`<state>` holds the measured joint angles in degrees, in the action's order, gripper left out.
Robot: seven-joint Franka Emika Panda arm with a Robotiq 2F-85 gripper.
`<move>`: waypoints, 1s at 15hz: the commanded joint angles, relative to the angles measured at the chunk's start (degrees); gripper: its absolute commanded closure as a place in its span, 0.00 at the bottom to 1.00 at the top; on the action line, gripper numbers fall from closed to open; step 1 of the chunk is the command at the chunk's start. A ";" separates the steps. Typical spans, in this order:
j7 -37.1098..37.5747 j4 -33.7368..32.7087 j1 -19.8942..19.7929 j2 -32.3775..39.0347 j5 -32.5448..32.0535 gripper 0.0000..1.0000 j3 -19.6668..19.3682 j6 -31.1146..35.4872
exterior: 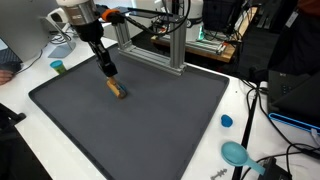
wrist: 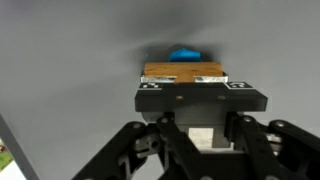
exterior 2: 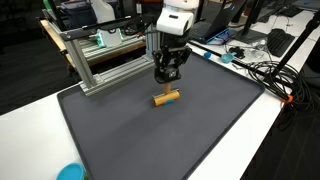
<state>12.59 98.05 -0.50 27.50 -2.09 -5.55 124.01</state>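
Exterior view, left to right: a small teal cup (exterior: 58, 67) sits off the mat's edge. Next is the gripper (exterior: 107, 69), hanging over the mat (exterior: 150, 135). The block (exterior: 118, 90) is held between its fingers, clear of the mat. At the back is a metal frame (exterior: 176, 50). Out on the white table (exterior: 212, 145) are a blue cap (exterior: 227, 121) and a teal thing (exterior: 237, 153) I can't identify.

Claw: it's got hold of the block, which is lifted off the mat. How far the fingers are spread, I honestly can't tell. The outside shots are too small, and the wrist view only shows a dark bar of gripper hardware. The block (wrist: 183, 73) is just past that bar, with a blue blob (wrist: 186, 54) behind it.

My read is that the block has already been grasped and lifted. The next move would need the fingers kept closed on the block.
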 commanded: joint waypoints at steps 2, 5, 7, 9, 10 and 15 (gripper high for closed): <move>6.27 0.57 0.57 1.82 -3.18 0.78 -2.67 0.57; 1.74 -0.45 -2.28 -0.02 0.68 0.78 -1.48 -1.06; -1.20 -1.16 -5.25 -1.90 5.41 0.78 -0.74 0.13; -4.93 -2.24 -8.33 -3.25 9.48 0.78 0.17 0.15; -6.77 -2.80 -9.56 -3.79 11.58 0.78 0.66 0.10; -21.54 -3.68 -12.42 -6.85 18.41 0.78 3.33 -2.20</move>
<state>-1.12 94.08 -11.91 23.15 13.54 -4.33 122.80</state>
